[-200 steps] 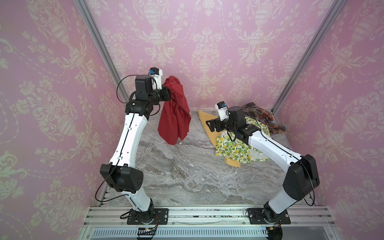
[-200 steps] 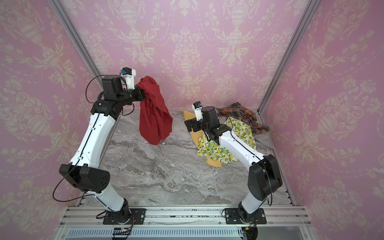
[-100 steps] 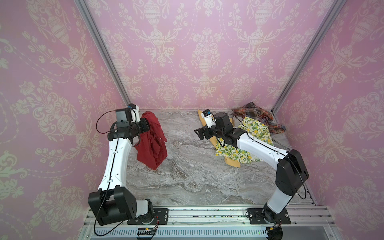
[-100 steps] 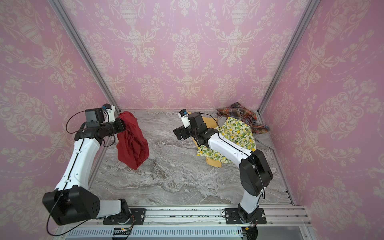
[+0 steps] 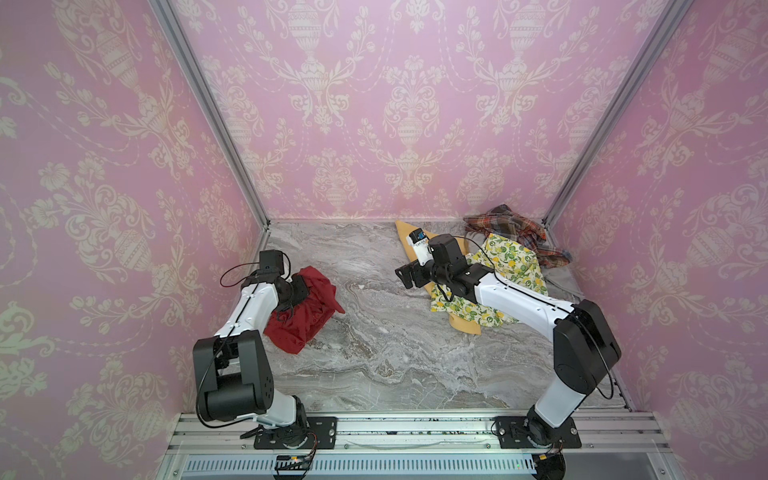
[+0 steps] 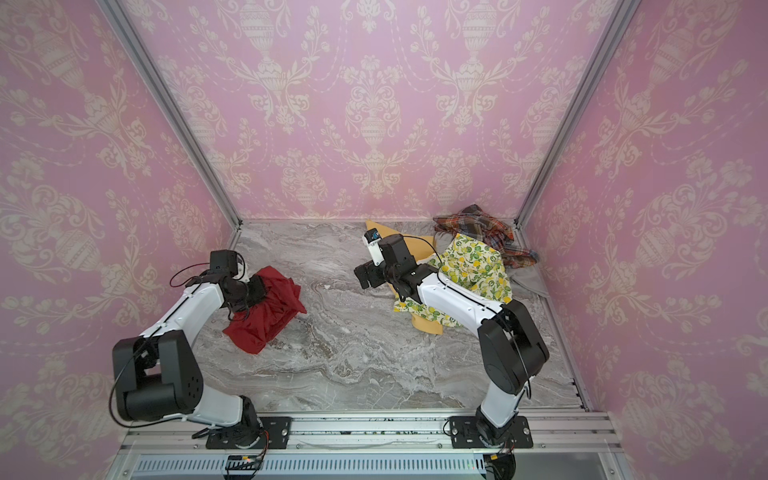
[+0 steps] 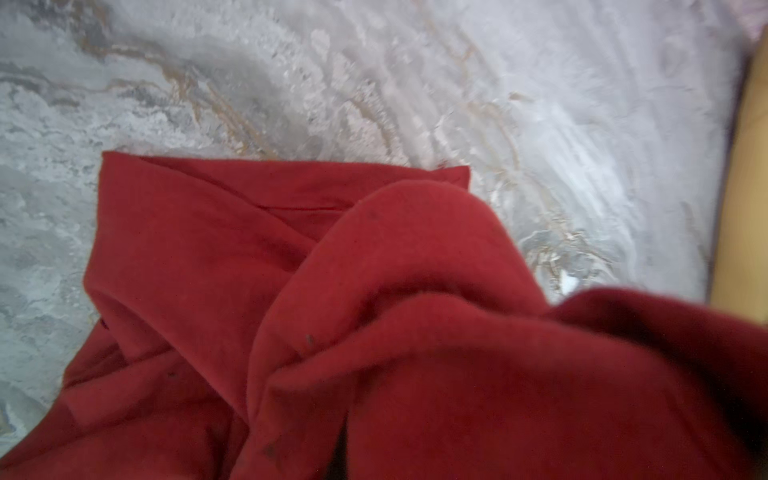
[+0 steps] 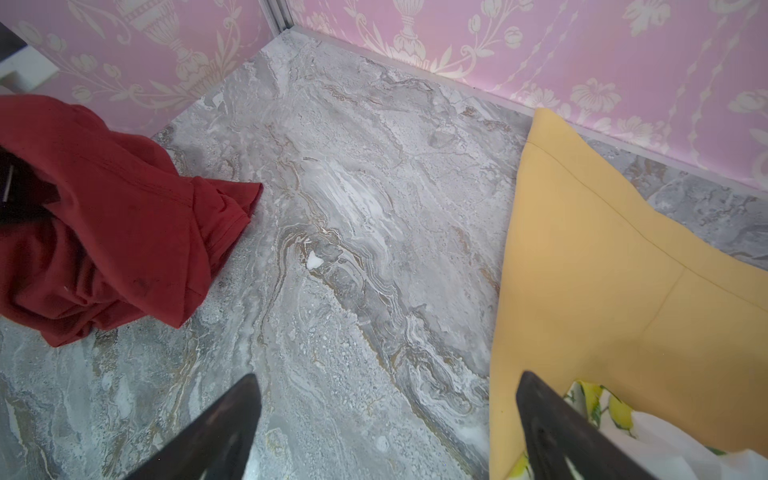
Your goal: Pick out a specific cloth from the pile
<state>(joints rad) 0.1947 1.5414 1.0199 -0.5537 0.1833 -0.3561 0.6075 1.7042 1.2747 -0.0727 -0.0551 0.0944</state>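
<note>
A: Around the cloth (image 5: 305, 309)?
B: Bare marble desk (image 5: 374, 353) on most sides; left wall close by; well apart from the pile (image 5: 505, 266) at the far right corner; nothing lying between the two in both top views.

A: In the way of anything?
B: Right arm stretched low across the lemon print (image 5: 513, 259); mustard cloth (image 8: 602, 270) showing from under it; right gripper (image 8: 390, 424) empty, fingers (image 8: 224, 424) spread wide above bare marble beside the mustard edge.

A: And the left gripper (image 5: 300, 291)?
B: Buried in red folds; clamped on the cloth, though fingertips hidden; nothing but fabric and marble in the left wrist view.

A: Hard to make out?
B: Grey cloth (image 5: 559, 278) mostly tucked under the plaid (image 5: 509, 226); only a dull strip visible by the right wall; near folds in the left wrist view blurred; mustard cloth cut off at that view's edge (image 7: 744, 208).

A: Where, exactly?
B: Near the desk's left edge, about midway back; slumped on the surface in a loose heap, one corner pointing toward the middle (image 6: 266, 309).

A: Textures?
B: Soft, matte, plain deep red with a stitched hem; mustard smooth with a fine seam; plaid crumpled; desk grey-veined, stone-like.
</note>
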